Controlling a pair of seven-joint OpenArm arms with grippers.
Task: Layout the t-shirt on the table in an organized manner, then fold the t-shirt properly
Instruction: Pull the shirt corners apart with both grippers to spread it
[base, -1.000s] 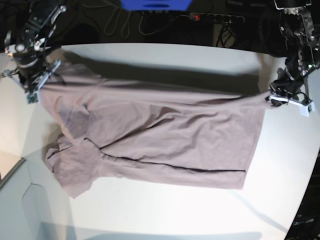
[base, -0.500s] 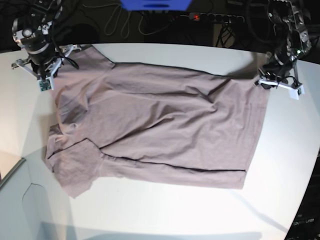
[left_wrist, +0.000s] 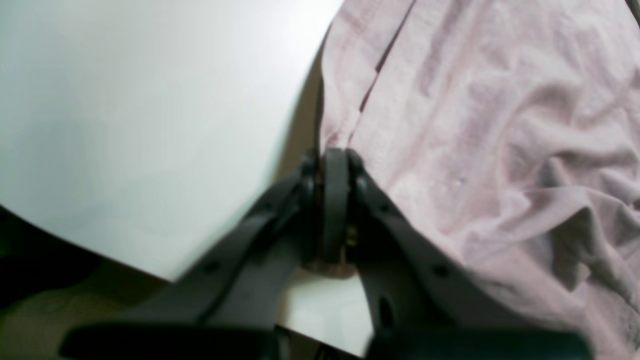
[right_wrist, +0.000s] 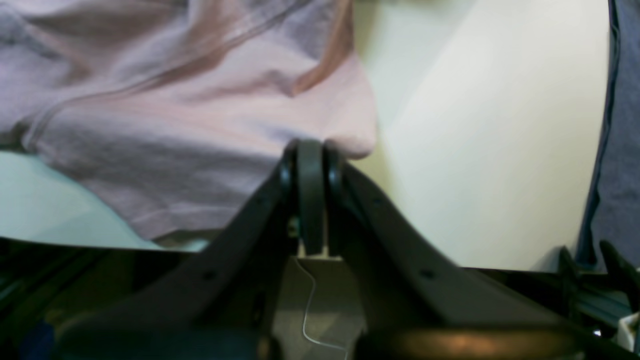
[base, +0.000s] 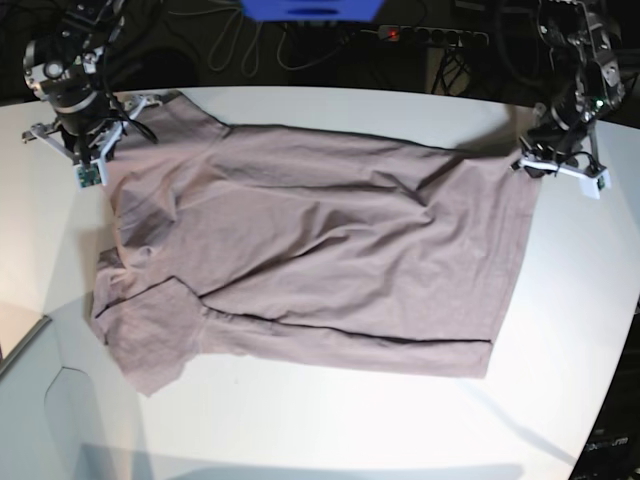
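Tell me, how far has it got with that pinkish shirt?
Mostly spread: the dusty mauve cotton t-shirt lies open across the big white table, though creased, with one sleeve bunched at the near corner. In hand: the left gripper and right gripper are each shut on a far edge of the shirt. Left: smoothing and all the folding.

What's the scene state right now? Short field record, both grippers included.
garment: t-shirt, spread mostly flat, some wrinkles, one sleeve folded at the near-left in the base view
surface: table, white, curved edge
left gripper: shut on a corner of the t-shirt's edge
right gripper: shut on the fabric edge at the opposite far corner
behind table: power strip and cables on a dark floor
fold: not yet started
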